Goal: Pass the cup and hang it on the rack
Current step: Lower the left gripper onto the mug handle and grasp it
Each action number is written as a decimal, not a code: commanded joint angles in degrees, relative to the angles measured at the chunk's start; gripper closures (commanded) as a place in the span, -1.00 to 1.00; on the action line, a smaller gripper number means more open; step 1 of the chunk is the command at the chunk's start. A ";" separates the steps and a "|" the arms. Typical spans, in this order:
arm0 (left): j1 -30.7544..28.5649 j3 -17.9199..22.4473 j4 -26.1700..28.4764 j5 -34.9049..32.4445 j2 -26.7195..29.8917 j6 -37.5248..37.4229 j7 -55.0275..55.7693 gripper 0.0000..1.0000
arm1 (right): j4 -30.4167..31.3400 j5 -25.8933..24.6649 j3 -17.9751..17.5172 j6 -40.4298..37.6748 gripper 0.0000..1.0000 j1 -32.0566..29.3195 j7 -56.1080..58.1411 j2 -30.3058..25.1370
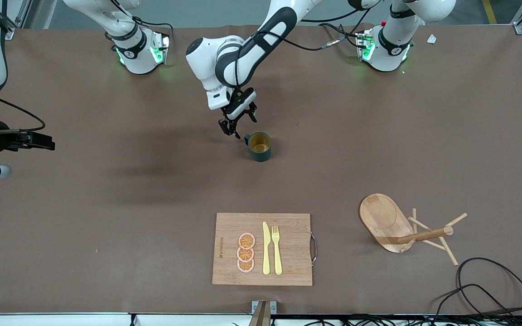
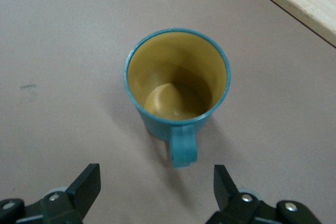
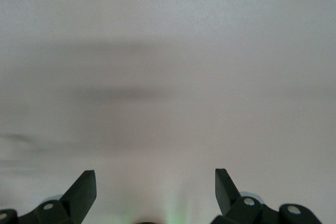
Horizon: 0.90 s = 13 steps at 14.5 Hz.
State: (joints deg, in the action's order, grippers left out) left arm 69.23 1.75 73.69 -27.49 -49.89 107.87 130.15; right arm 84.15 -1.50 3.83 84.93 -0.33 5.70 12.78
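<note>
One teal cup (image 1: 259,146) stands upright on the brown table (image 1: 107,226), mouth up, its tan inside bare and its handle turned toward the left gripper (image 1: 238,126). That gripper hangs low just beside the handle, fingers (image 2: 84,184) spread wide and gripping nothing; the wrist view shows the handle lying between the two fingertips but short of them. The left arm reaches in from its base to mid-table.

The right gripper (image 1: 39,140) hangs over bare table at the right arm's end, well apart from the cup, its fingers (image 3: 81,190) also wide apart and holding nothing; that arm waits.

Nearer the front camera than the cup lies one bamboo board (image 1: 288,271) with a metal handle on the side toward the left arm's end. On it rest three orange slices (image 1: 246,252) in a row, one yellow knife (image 1: 266,249) and one yellow fork (image 1: 277,249), side by side.

One wooden rack (image 1: 385,222) stands toward the left arm's end of the table, about as near the camera as the board, with its post and thin pegs above an oval base. No cup hangs on it. A black cable (image 1: 492,280) loops on the table near the rack.
</note>
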 commanded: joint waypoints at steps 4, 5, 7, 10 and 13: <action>1.70 2.56 -1.53 -5.63 -2.22 1.81 7.38 -0.86 | -0.39 2.29 -0.66 -2.40 -1.00 0.77 -2.70 -3.54; 1.79 2.56 -1.53 -6.52 -3.01 2.34 9.05 -0.86 | -0.39 2.38 -0.66 -3.18 -1.00 1.38 -4.80 -4.34; 2.05 2.56 -1.53 -7.58 -3.72 3.66 10.12 -0.84 | -0.21 2.56 -0.84 -3.98 -1.00 1.56 -4.83 -6.09; 2.23 2.56 -1.53 -7.76 -4.16 3.93 12.31 -0.81 | 0.14 2.65 -1.28 -6.34 -1.00 1.57 -4.30 -9.34; 2.93 2.64 -1.53 -9.77 -5.12 3.84 13.55 -0.80 | 2.69 2.56 -1.28 -6.71 -1.00 1.39 -3.42 -13.74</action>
State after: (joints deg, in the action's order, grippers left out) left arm 70.95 3.29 73.59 -35.55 -53.63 111.68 142.23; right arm 83.35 0.23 2.77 77.82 1.38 2.15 3.18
